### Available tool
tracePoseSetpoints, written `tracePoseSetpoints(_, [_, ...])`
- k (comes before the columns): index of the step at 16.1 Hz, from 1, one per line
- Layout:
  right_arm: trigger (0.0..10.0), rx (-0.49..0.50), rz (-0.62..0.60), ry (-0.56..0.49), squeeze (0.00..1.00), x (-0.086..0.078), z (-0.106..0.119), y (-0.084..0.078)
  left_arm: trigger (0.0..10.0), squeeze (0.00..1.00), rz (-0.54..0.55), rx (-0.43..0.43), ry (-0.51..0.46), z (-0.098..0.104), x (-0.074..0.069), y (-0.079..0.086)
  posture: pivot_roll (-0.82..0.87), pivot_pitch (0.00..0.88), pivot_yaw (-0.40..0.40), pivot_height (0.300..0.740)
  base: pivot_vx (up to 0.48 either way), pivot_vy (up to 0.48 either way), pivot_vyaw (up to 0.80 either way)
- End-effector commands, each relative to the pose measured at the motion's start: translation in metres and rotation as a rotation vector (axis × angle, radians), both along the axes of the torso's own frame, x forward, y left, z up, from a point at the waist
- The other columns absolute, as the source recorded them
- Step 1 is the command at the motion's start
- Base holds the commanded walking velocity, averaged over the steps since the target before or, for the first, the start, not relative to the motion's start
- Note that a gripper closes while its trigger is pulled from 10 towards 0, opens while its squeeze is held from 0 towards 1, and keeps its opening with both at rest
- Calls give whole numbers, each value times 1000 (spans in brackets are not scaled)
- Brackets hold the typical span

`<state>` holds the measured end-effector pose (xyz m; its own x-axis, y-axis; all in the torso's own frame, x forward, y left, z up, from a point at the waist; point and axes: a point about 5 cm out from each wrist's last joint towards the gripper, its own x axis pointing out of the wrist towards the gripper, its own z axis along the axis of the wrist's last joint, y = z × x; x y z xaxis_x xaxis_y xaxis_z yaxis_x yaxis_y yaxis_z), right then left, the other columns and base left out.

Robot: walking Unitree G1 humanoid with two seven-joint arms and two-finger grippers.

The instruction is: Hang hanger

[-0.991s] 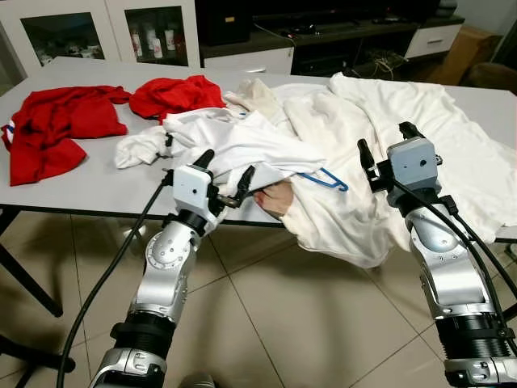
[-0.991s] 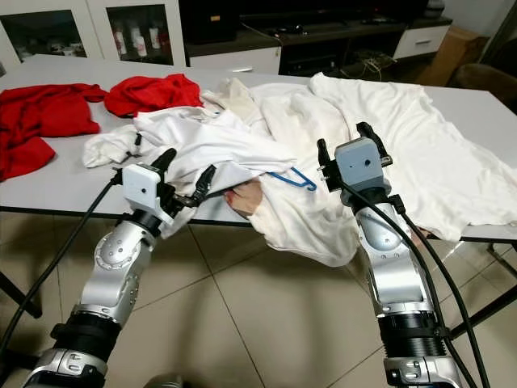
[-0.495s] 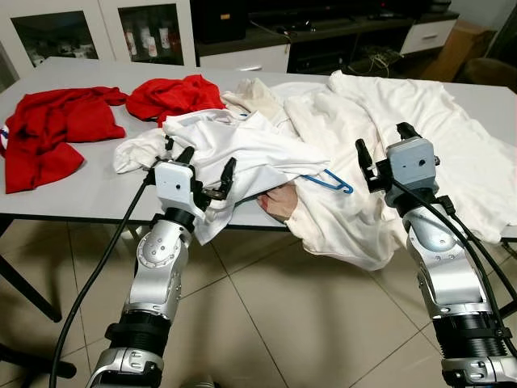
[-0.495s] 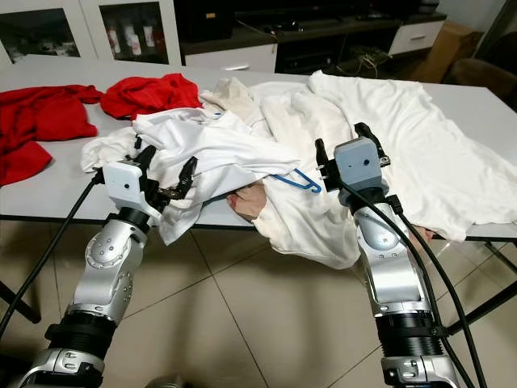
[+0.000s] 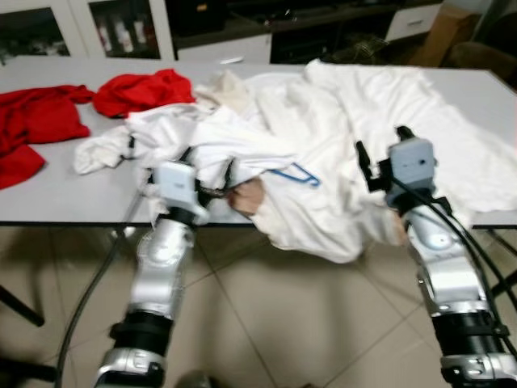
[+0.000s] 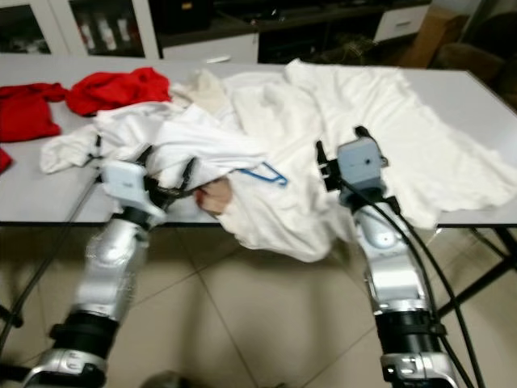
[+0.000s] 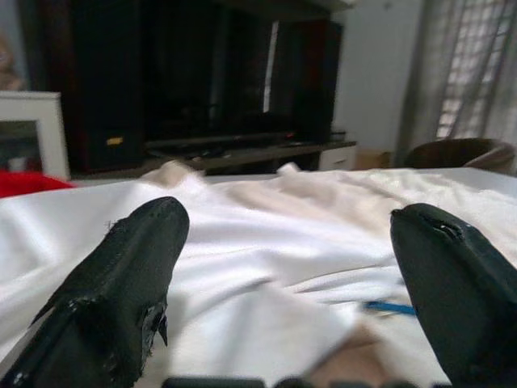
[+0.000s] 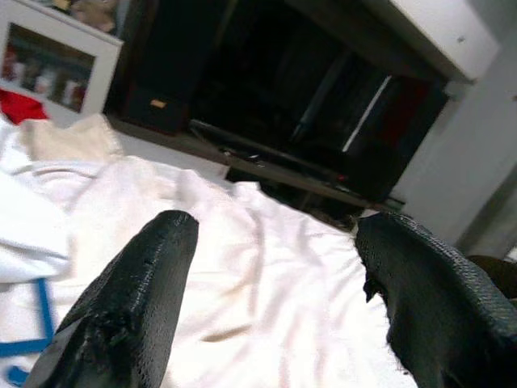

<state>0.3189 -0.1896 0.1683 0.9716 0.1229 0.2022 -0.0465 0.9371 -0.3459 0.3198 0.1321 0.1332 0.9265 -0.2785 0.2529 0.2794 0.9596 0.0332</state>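
Observation:
A thin blue hanger [image 5: 296,174] lies tangled in a pile of white garments [image 5: 323,113] on the grey table [image 5: 73,194], partly covered by a white shirt. My left gripper [image 5: 208,166] is open at the table's front edge, its fingers in the air clear of the shirt, a short way left of the hanger. In the left wrist view a bit of the blue hanger [image 7: 389,307] shows between the fingertips [image 7: 133,250]. My right gripper [image 5: 380,144] is open above the draped white cloth, to the right of the hanger [image 8: 32,323].
Red garments [image 5: 137,87] lie on the table's left part. White cloth hangs over the front edge [image 5: 323,234]. A pinkish patch [image 5: 246,196] shows under the shirt's hem; I cannot tell what it is. Cabinets and a dark TV unit [image 5: 266,16] stand behind.
The whole view has shifted and blurred, so the camera moved. The left gripper swung left, then came back closer to the hanger. The right gripper stays by the draped cloth.

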Motion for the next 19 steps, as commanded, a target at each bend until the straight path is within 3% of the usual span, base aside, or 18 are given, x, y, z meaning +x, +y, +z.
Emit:
tracePoseSetpoints(1, [10000,14,10,1,0,1,1,2,10000,0,19,10,-9,5,2,6,170,3,-20,740,0,-480,0])
tracePoseSetpoints(4, [10000,13,11,0,0,1,1,2,10000,0,20,7,-7,5,3,6,170,3,-20,740,0,-385,0])
tracePoseSetpoints(19, [10000,6,44,15,0,3,1,4,10000,0,30,7,5,4,5,9,171,0,-19,740,0,0,0])
